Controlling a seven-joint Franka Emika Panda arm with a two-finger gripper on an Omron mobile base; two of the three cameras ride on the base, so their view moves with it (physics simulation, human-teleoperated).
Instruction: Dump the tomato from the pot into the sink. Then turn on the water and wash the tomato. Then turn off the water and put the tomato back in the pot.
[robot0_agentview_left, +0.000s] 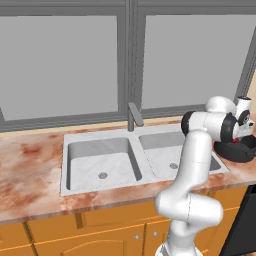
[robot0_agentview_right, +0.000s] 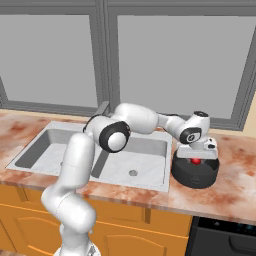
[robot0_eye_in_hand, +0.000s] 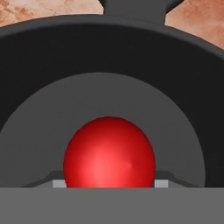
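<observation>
No text, label, brand, number or sign can be read on anything in these pictures; all the surfaces there are plain, without any writing.

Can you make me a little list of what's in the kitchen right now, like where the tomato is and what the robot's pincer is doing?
tomato: between the pincer's fingers, held up off the pot's floor
pot: black, upright on the counter, right of the sink
sink: two basins, both without anything in them
faucet: behind the divider, no water running
pincer: low over the pot, holding the tomato
counter: reddish marbled
task: tomato not dumped yet
</observation>
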